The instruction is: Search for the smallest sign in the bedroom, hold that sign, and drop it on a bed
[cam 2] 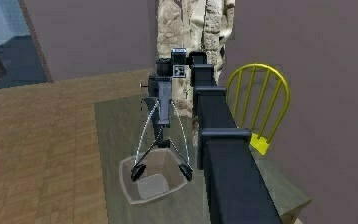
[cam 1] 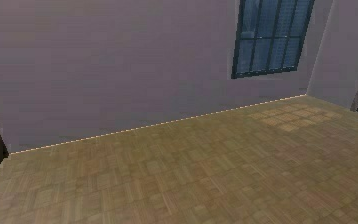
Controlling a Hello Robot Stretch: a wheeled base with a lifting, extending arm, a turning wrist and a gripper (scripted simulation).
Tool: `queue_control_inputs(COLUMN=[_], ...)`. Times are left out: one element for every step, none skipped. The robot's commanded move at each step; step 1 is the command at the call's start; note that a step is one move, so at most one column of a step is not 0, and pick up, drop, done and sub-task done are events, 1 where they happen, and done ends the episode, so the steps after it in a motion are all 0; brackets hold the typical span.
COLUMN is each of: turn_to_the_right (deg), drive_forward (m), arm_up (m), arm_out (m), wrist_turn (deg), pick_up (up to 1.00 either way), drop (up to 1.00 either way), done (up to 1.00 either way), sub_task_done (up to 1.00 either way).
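Stretching across the flat grey-green worktop [cam 2: 112,130], the dark square arm [cam 2: 222,150] ends in the claw [cam 2: 162,172]. At the claw's tips a pale, see-through, squarish tub stands on that surface. Its shape does not tell me that it is the sign, but it lies right where the claw works, so I treat it as the likely one. Because it rests on the worktop at the fingertips, I cannot tell whether the claw holds anything.

I judge the risks as follows. An open tub with raised sides offers the fingers only its rim to grip, so they may skid over it. They could also push it toward the worktop's 9 o'clock edge and off onto the brown wooden floor [cam 2: 37,150]. It may also be the wrong thing and not the smallest sign. The yellow spindle-back chair [cam 2: 257,95], at the arm's 3 o'clock, stands near enough to catch on a swing.

The tub stands open side up. Its sides look almost equal, with the longer run seeming to go from 9 to 3 o'clock, though I cannot be sure.
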Motion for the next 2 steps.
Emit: queue_control_inputs(turn_to_the_right=[0.0,0.0], drive_forward=[0.00,0.00], arm_up=[0.00,0.00], arm_out=[0.00,0.00], wrist_turn=[45.0,45.0], pick_up=[0.00,0.00], drop=[0.00,0.00], done=[0.00,0.00], sub_task_done=[0.00,0.00])
